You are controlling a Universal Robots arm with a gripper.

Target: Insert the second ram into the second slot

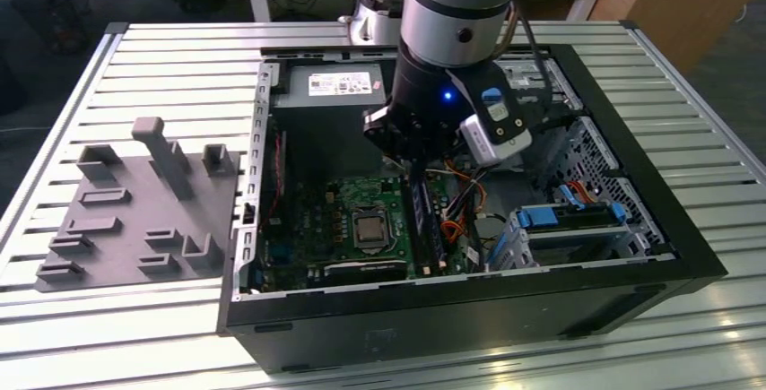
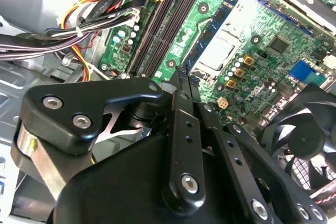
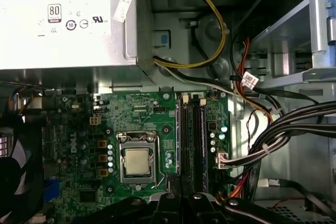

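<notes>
Two fingers of the gripper sit pressed together in a narrow point, with a blue memory stick held at their tips. The tip hangs just above one end of the memory slots on the green motherboard. The slots' long axis runs straight away from the tip. In the exterior view, what may be the second ram, a thin dark strip on edge, is directly below the gripper. The stick's blue board can be made out.
</notes>
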